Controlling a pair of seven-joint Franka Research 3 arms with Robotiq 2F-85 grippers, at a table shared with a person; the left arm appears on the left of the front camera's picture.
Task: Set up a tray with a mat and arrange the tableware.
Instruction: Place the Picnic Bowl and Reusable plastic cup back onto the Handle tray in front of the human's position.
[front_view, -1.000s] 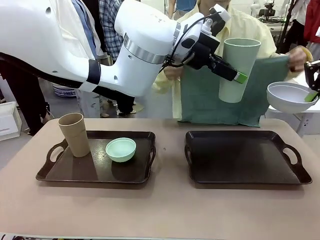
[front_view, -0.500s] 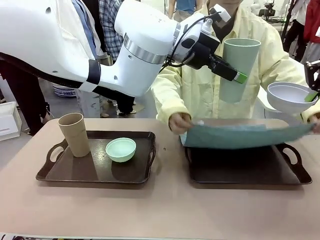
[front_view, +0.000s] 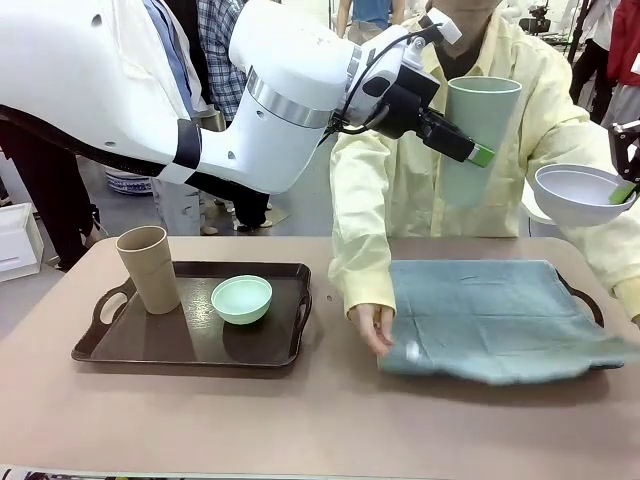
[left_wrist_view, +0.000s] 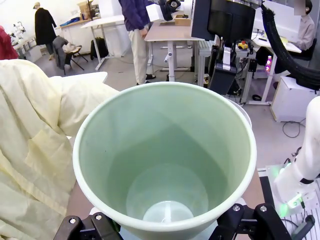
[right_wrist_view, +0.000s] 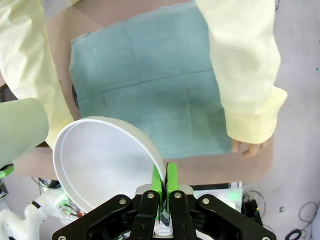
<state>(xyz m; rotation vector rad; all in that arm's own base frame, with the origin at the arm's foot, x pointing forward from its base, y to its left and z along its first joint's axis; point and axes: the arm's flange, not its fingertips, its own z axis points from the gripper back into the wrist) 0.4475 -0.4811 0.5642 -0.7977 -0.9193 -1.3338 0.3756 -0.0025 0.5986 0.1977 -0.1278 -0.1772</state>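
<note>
Covering tray (front_view: 597, 312) now, mat (front_view: 490, 315) lies spread; left tool (front_view: 478, 152) clamps green cup (front_view: 472, 185), right tool (right_wrist_view: 164, 175) white bowl (front_view: 575, 195)

A person's yellow-sleeved arms (front_view: 360, 230) are flanking the teal cloth mat (front_view: 490, 315), one hand (front_view: 375, 328) sitting at its near-left corner; the mat's middle is lying bare, and the beige tabletop (front_view: 300, 420) is lying open along its near edge.
</note>
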